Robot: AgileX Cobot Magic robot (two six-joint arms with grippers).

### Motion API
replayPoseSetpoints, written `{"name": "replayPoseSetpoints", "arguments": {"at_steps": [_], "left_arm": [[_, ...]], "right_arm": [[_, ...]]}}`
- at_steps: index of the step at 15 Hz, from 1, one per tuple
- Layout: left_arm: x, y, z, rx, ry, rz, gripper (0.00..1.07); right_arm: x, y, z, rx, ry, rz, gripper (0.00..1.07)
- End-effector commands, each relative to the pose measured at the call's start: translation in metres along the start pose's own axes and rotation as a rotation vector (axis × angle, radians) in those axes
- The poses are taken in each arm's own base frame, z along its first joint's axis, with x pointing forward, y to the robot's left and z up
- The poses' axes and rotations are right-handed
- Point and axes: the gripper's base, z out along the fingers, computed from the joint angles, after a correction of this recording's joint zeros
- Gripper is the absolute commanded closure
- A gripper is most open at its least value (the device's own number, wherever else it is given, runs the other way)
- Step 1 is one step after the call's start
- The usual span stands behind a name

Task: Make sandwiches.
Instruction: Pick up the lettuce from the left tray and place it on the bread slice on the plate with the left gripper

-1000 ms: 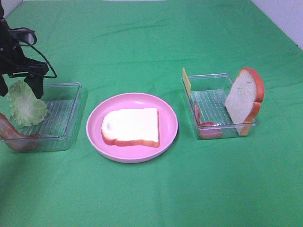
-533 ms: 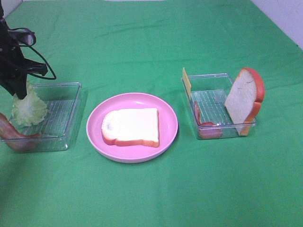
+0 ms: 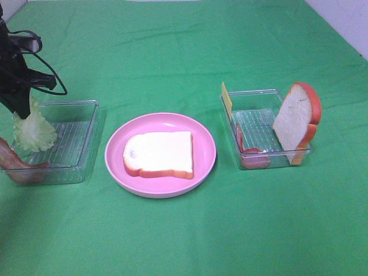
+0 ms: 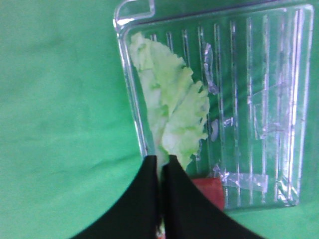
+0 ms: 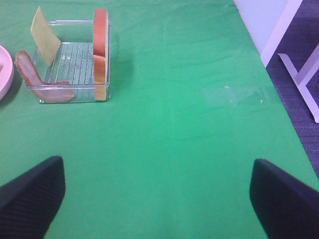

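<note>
1. Left pincer: clenched, the jaws nearly together, pinching one edge of the lettuce leaf.
2. Lettuce leaf: pale green and ruffled. It hangs from the pinch inside the left tray, at the tray's left end in the high view. Cannot tell whether its lower edge rests on the ribbed floor.
3. Bacon strip: red-brown, in the same tray, draped at the near-left corner just beside the leaf.
4. Right pincer: released, fingers spread wide and grasping nothing. It hovers over the bare green tabletop, well apart from the right tray.
5. Bread slice: white face, orange-brown crust. It lies flat on the pink plate, which sits between the two trays.
6. Right tray contents:
   - The upright bread slice stands on edge at the right end.
   - The yellow cheese slice stands at the far-left corner, poking above the rim.
   - The second bacon strip leans along the left wall.
</note>
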Motion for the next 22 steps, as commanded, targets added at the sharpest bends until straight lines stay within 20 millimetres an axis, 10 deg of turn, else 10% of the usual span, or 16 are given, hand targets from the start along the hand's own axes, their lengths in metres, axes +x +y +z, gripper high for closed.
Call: {"name": "replayPoseSetpoints", "arguments": {"at_steps": [1, 6, 12, 16, 22], "left_arm": [[0.004, -0.004, -0.031, 0.017, -0.056, -0.001, 1.07], [0.016, -0.045, -0.110, 0.176, -0.246, 0.030, 1.07], [0.024, -0.140, -0.127, 0.476, -0.297, 0.150, 1.07], [0.032, -0.203, -0.097, 0.640, -0.199, 0.253, 1.07], [0.030, -0.240, -0.024, 0.705, -0.036, 0.280, 1.07]], "right_arm": [[-0.001, -0.001, 0.000, 0.007, -0.008, 0.010, 0.11], [-0.001, -0.001, 0.000, 0.007, -0.008, 0.010, 0.11], [-0.001, -0.001, 0.000, 0.007, -0.008, 0.010, 0.11], [-0.001, -0.001, 0.000, 0.007, -0.008, 0.010, 0.11], [-0.001, -0.001, 0.000, 0.007, -0.008, 0.010, 0.11]]}}
